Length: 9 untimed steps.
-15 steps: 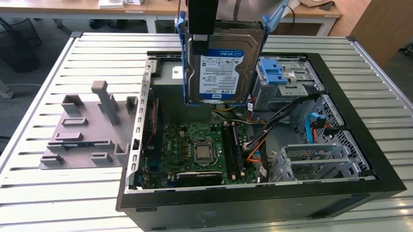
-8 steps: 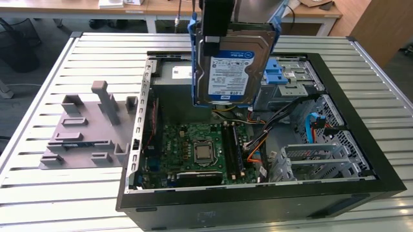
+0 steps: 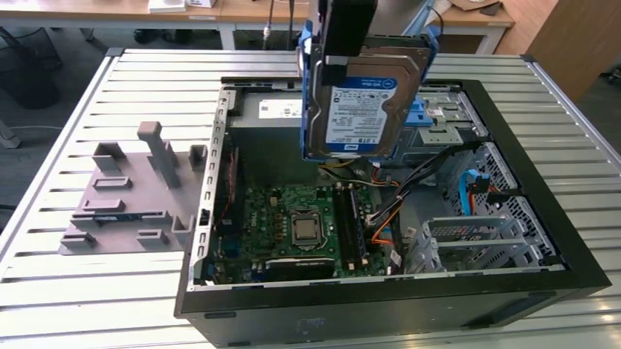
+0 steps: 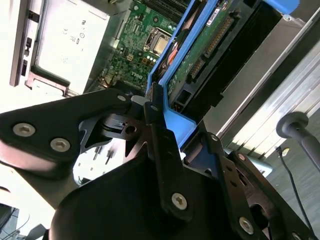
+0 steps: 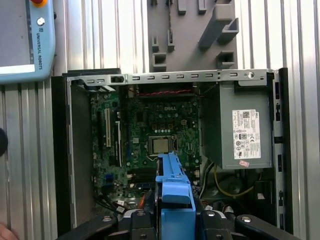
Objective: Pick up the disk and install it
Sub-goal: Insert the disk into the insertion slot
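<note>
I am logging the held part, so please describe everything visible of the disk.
The disk is a flat silver drive with a blue-and-white label, framed by a blue plastic bracket. It hangs nearly upright above the open case and its motherboard. The gripper clamps the bracket's top end; nothing else touches it.

An open computer case (image 3: 388,313) lies on a slatted metal table (image 3: 87,305); its green motherboard (image 3: 291,218) faces up, a grey power supply (image 5: 245,130) beside it; a grey plastic fixture (image 3: 131,196) rests just beside the case.
</note>
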{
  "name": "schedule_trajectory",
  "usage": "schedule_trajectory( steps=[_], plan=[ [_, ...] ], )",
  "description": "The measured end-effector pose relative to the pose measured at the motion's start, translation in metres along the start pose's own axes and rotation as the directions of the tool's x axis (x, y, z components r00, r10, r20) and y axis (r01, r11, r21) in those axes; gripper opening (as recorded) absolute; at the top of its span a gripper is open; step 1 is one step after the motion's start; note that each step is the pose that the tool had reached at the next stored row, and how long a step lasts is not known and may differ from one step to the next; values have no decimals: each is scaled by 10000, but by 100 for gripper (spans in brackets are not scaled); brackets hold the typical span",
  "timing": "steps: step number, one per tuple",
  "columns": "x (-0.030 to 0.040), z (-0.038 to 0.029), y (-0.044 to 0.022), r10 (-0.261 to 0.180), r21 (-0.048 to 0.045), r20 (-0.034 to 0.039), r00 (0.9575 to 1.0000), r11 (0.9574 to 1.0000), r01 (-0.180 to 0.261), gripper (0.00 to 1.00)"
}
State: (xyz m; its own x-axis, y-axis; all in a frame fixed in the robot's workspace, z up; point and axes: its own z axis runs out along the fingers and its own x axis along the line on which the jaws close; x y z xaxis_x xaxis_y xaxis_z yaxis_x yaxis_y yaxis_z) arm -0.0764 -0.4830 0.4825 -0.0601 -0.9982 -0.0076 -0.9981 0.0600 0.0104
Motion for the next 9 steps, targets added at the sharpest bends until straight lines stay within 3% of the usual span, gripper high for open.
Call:
schedule_trajectory(
  steps=[9],
  plan=[
    [182,4,-24,0,0,-2,10000,10000,0,36]
  ],
)
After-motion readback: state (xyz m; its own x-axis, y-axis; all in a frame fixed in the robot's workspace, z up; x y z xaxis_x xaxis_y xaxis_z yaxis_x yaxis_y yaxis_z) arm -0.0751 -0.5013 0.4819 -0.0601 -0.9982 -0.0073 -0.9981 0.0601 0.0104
